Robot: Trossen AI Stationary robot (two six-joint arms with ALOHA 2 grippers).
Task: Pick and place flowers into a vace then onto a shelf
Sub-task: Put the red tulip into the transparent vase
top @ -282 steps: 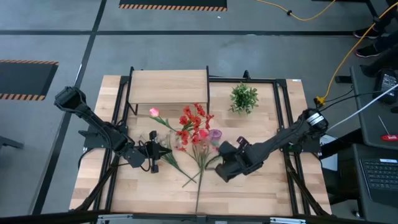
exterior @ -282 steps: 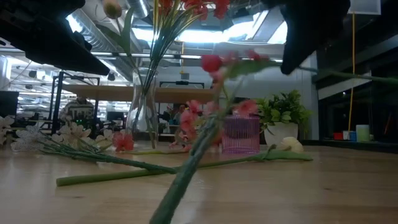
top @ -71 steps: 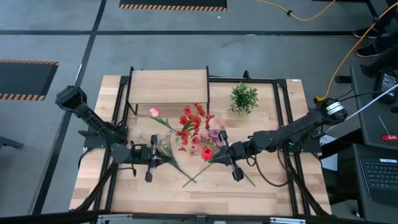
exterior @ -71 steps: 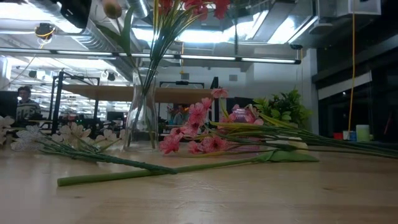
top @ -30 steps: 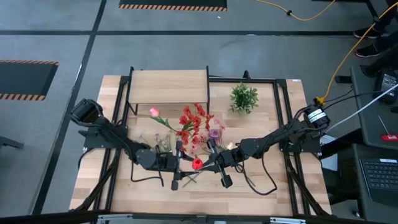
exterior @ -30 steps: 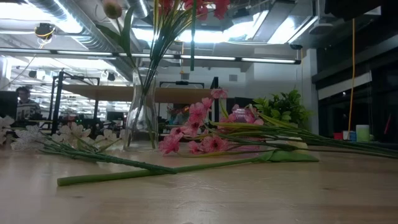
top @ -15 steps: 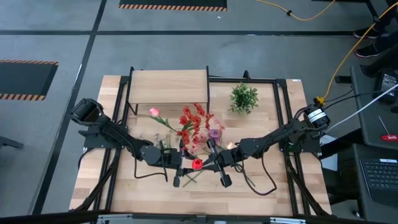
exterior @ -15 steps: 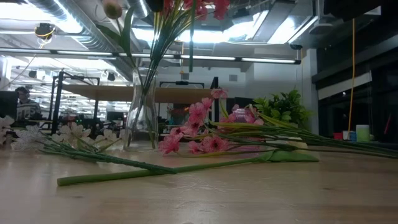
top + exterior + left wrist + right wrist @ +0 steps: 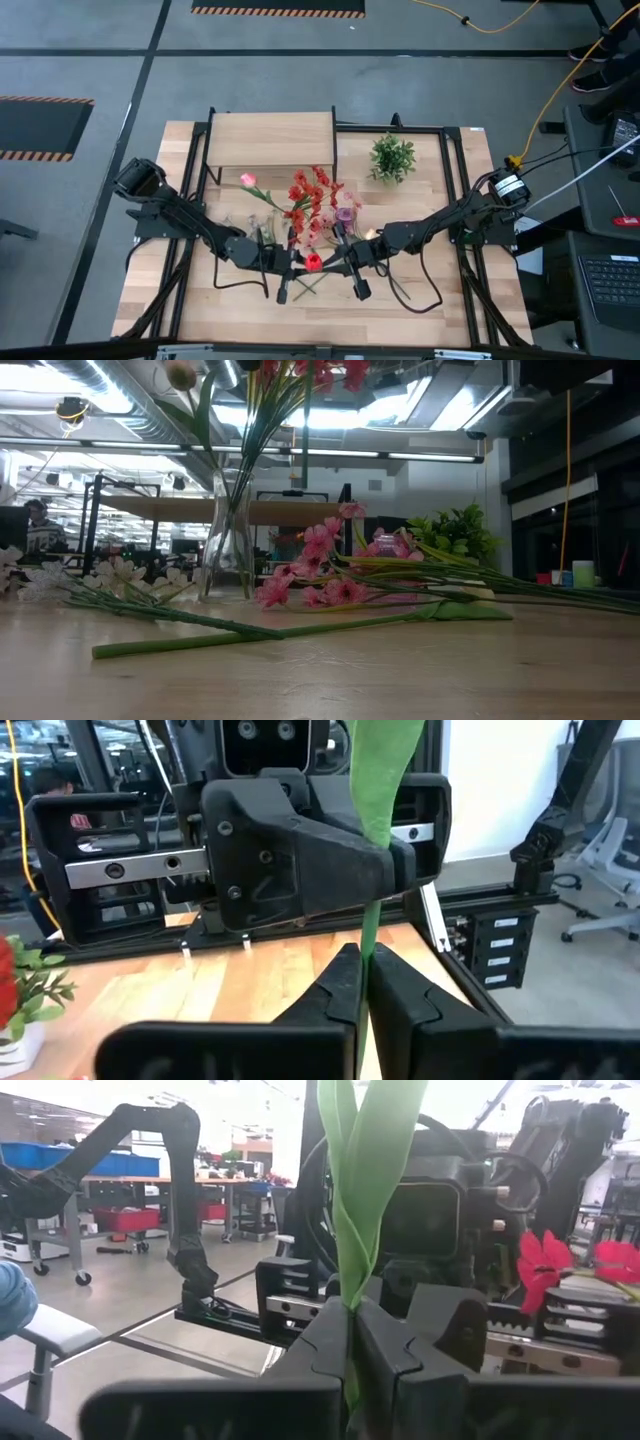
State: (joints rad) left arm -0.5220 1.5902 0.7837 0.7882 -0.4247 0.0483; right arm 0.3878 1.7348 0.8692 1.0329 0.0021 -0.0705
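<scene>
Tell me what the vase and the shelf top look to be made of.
The vase looks like clear glass or clear plastic: the stems and the room show through it, with bright glints. The shelf top looks like pale, matt wood with faint grain; its frame looks like black metal.

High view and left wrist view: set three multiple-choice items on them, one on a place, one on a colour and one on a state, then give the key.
1. The potted green plant stands: A) to the right of the shelf; B) on the shelf; C) at the table's near edge.
2. The blossom between the left gripper and the right gripper is: A) white; B) red; C) yellow.
3. The left gripper's fingers are: A) wide open; B) shut on nothing; C) shut on a green stem.

1 A: the high view shows it beside the shelf, not on it.
2 B: the blossom is plainly red.
3 C: the left wrist view shows both fingers pinching the stem.
</scene>
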